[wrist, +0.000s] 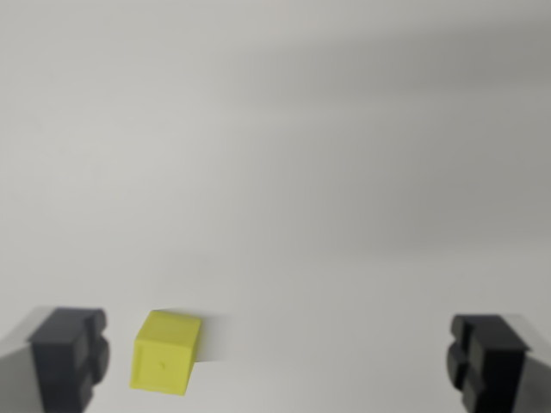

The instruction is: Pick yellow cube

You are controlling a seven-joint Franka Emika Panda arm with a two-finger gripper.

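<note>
The robot's dark, two-fingered gripper (277, 366) is hanging over a plain pale grey tabletop (284, 155) with its jaws spread wide and nothing between them. The small matte yellow cube (165, 354) is sitting on the table near the wrist view's left finger, just inside it and well off centre. This looks like the approach step; the next move seemingly calls for centring before descending and closing.
</note>
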